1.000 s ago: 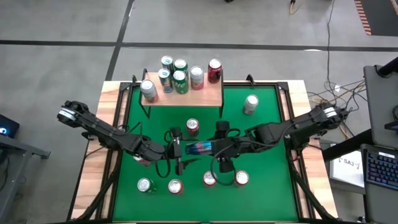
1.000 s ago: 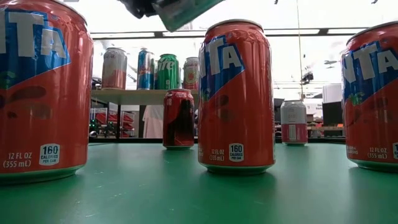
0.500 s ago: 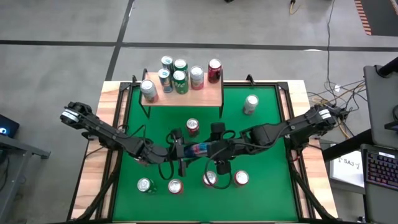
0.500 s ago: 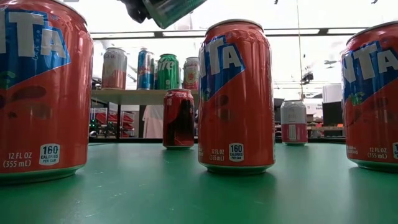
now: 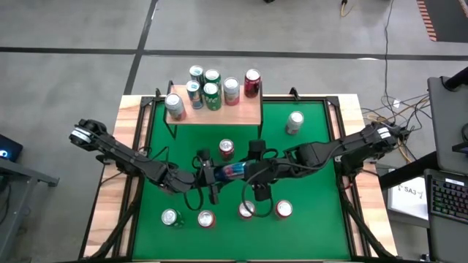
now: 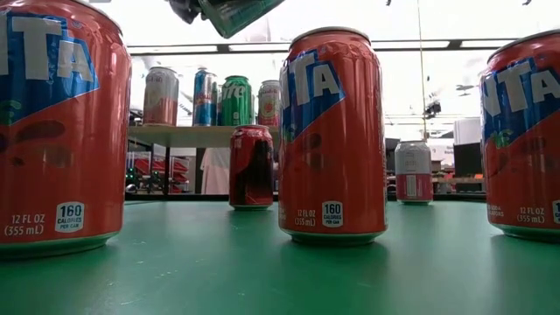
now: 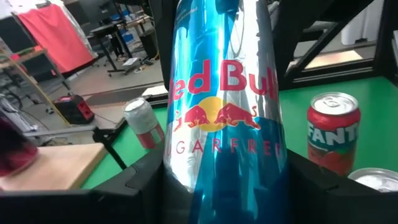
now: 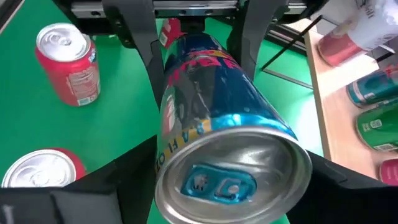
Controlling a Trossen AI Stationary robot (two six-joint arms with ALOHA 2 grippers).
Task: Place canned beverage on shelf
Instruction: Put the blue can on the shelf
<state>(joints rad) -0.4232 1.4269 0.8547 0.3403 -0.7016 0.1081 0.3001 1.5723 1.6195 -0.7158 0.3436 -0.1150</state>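
A blue-and-silver Red Bull can (image 5: 232,172) lies level in the air over the middle of the green table, between both grippers. It also shows at the top of the low view (image 6: 238,10). My left gripper (image 5: 213,175) is shut on its left end. My right gripper (image 5: 251,173) is opening around its right end. The shelf (image 5: 247,112), a light-wood board on black legs, stands at the table's far edge and carries several upright cans (image 5: 212,93). My left gripper has the can's base end (image 7: 186,177) between its two fingers (image 7: 140,183), coming level from the table's left, the fingers along the can. The can is lifted clear and lies level. My right gripper has the can's top end, by the rim (image 8: 163,163), between its two fingers (image 8: 106,180), coming level from the table's right, the fingers along the can. The tab end (image 8: 217,183) faces its wrist.
A red can (image 5: 226,149) stands just beyond the held can, and a silver can (image 5: 295,122) stands far right. Several orange Fanta cans (image 5: 246,210) stand along the near edge, under and in front of the grippers.
My right gripper has stayed about where it was, and the can has barely moved. My left gripper has stayed about where it was.
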